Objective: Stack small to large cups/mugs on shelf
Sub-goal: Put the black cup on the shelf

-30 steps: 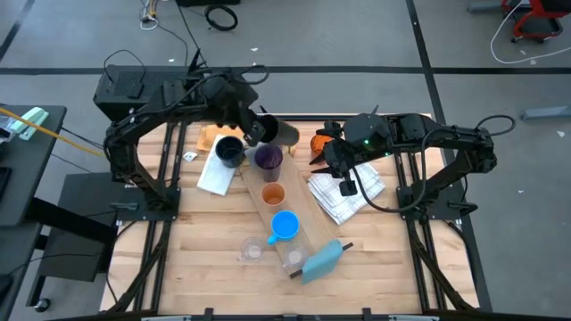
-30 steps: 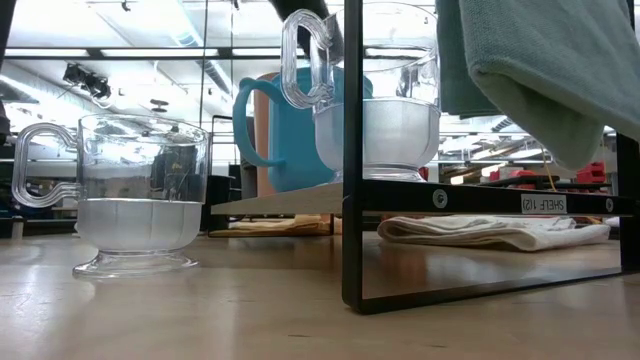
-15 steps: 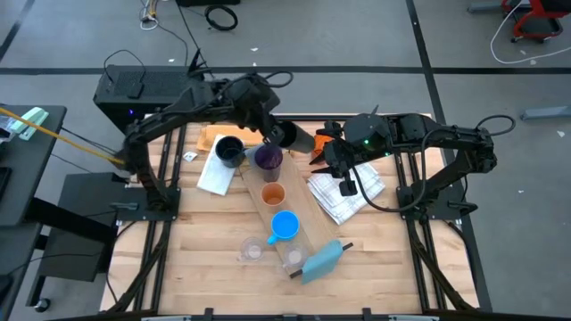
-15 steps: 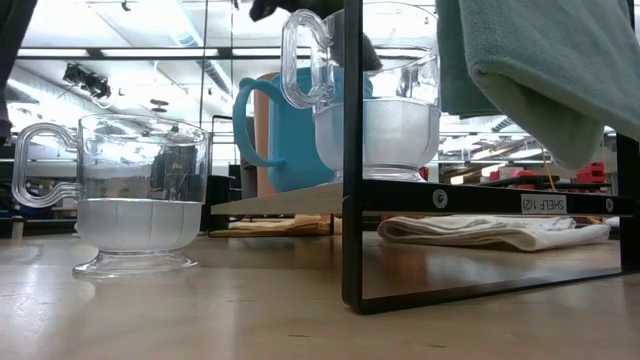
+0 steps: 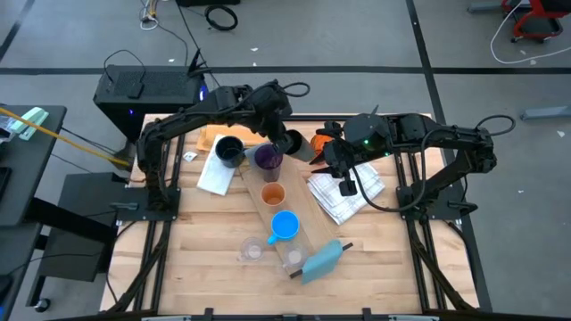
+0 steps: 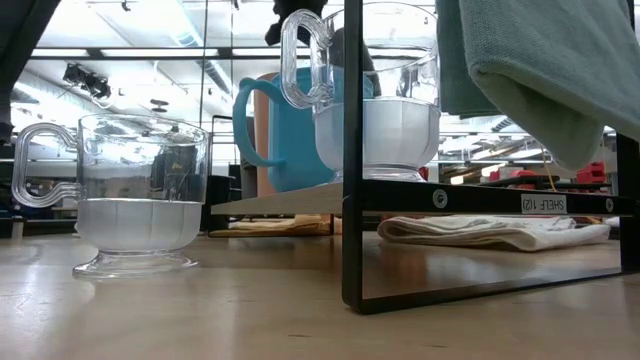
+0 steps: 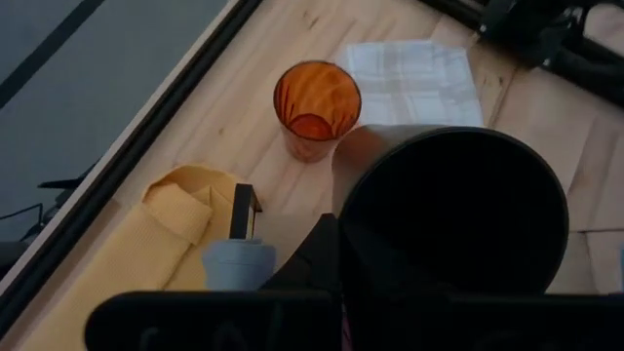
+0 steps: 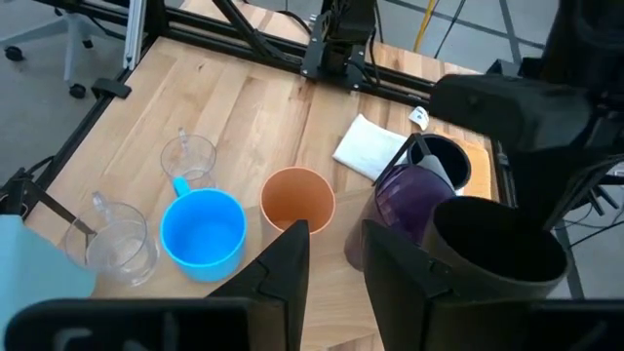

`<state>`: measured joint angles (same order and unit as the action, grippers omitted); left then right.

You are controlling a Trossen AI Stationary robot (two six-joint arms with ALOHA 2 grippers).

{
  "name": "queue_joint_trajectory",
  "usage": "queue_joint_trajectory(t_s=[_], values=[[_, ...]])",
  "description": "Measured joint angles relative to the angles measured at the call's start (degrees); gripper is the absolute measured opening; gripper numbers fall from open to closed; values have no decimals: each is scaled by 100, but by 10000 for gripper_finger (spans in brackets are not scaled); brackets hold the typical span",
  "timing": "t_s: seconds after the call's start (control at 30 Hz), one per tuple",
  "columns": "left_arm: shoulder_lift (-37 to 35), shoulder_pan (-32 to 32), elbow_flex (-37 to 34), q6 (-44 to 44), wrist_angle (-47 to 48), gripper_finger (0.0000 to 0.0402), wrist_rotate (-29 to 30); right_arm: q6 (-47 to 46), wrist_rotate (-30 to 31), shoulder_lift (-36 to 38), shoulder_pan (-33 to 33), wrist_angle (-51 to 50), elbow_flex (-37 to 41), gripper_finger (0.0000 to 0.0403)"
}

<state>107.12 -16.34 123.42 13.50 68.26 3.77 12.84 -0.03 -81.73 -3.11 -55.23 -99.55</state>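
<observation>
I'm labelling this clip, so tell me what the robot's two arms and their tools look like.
Both arms are dark, near-black jointed links with black cables along them. The right arm shows a small green light near its wrist. The right tool has two flat, dark fingers. The left tool is equally dark.

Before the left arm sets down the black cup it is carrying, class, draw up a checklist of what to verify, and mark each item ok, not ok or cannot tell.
1. Left gripper shut on the black cup: ok, the cup hangs clear of the table.
2. Shelf order so far, clear glass, blue mug, orange cup, purple tumbler, rising in size: ok.
3. Free space on the shelf beyond the purple tumbler: cannot tell, the arm covers that end.
4. Right gripper out of the way: not ok, it hovers close beside the carried cup.
5. Cups left off the shelf: not ok; navy mug, second orange cup and second clear glass stand on the table.
</observation>
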Motion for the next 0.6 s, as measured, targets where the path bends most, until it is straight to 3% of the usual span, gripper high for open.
queue_joint_trajectory(t_s=[0.6], values=[[235,-297,11,-519,-38,3,-256,-202,0,-2,0,3,2,103]])
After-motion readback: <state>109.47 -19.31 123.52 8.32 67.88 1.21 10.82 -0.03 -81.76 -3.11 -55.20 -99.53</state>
